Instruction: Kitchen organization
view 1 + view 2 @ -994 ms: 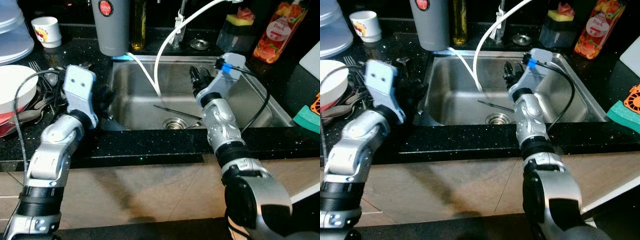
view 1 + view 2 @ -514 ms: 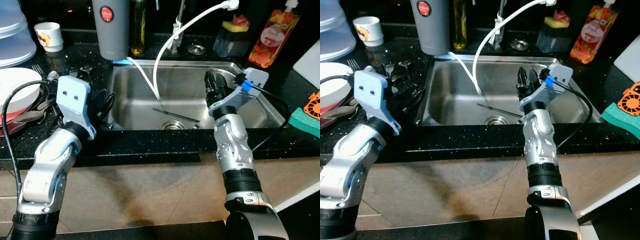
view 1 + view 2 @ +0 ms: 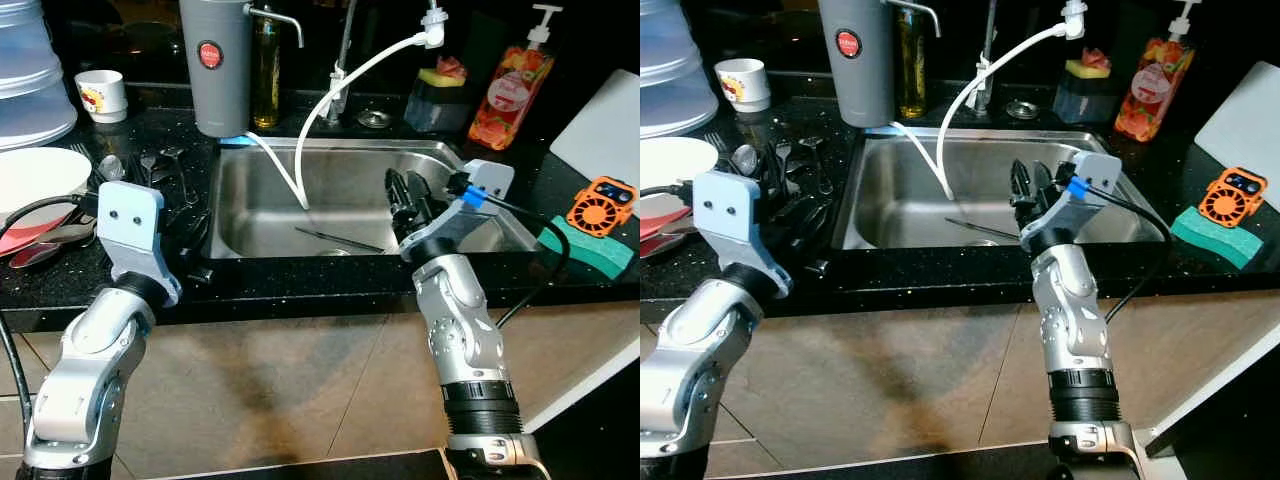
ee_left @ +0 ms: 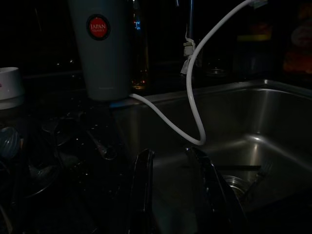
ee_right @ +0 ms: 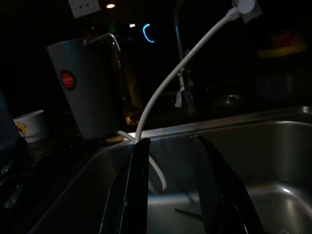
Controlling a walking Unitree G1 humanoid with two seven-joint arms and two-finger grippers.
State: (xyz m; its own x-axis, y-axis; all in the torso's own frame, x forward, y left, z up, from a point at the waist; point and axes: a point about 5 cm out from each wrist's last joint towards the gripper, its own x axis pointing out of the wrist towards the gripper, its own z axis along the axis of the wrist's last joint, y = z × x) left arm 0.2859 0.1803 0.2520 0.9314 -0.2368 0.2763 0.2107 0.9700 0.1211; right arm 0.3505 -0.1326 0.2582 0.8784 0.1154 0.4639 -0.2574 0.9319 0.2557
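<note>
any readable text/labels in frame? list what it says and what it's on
"JAPAN", with a smaller blurred line under it: red round badge on the grey water purifier.
Soap bottle: label print too blurred to read.
White cup: a printed picture, no legible words.
Orange fan: nothing legible.

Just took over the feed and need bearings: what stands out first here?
The stainless sink sits dead ahead, a white hose looping down into it and a thin dark utensil lying near its drain. The right hand hovers open over the basin; the left hand is open over the black counter by scattered cutlery.
</note>
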